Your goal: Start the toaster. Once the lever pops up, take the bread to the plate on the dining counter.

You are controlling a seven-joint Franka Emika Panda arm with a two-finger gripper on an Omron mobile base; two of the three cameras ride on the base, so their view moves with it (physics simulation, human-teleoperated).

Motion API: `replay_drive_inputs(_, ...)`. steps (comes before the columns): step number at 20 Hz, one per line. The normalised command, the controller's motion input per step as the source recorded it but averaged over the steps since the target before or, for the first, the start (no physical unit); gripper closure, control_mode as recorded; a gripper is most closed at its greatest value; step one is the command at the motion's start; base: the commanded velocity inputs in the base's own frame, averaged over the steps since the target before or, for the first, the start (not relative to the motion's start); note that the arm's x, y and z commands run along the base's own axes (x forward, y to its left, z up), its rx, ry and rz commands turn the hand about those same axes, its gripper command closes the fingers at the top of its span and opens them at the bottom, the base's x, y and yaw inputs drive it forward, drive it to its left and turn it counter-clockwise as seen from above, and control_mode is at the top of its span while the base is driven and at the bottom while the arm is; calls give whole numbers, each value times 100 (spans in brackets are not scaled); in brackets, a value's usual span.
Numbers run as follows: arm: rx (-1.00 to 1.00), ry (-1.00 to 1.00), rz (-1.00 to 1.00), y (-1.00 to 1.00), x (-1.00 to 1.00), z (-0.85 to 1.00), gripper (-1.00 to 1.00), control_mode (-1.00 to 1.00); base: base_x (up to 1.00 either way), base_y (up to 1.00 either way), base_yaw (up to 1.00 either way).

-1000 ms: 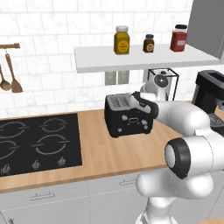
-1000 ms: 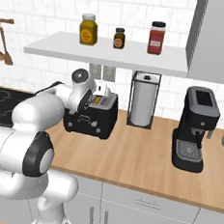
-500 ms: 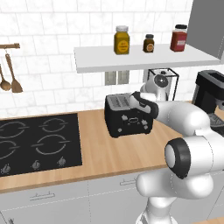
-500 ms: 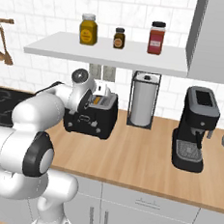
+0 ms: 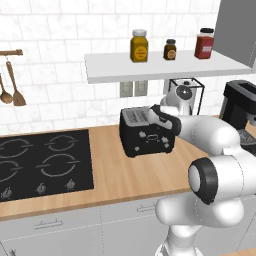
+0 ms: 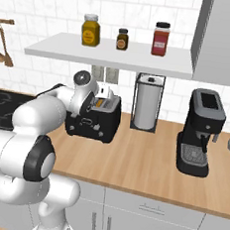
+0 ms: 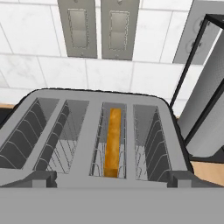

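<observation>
You have one toaster (image 5: 146,136) with four slots, one bread (image 7: 113,141) slice, three jars (image 6: 121,38) on the shelf, one coffee machine (image 6: 201,132), two wall switches (image 7: 99,27), and a hanging spoon and spatula.

Matt black toaster (image 5: 145,134) with grey metal slots stands on smooth wooden worktop (image 5: 120,170).

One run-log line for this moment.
gripper: open, above toaster | bread: seated in slot | lift: not begun
</observation>
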Motion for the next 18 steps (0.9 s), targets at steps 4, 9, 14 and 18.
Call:
replay_drive_inputs(4, 0, 0, 0, 0, 0, 0, -100, -100, 0, 0, 0)
replay_drive_inputs(9, 0, 0, 0, 0, 0, 0, -100, -100, 0, 0, 0)
replay_drive_inputs(14, 0, 0, 0, 0, 0, 0, -100, -100, 0, 0, 0)
replay_drive_inputs(18, 0, 0, 0, 0, 0, 0, -100, -100, 0, 0, 0)
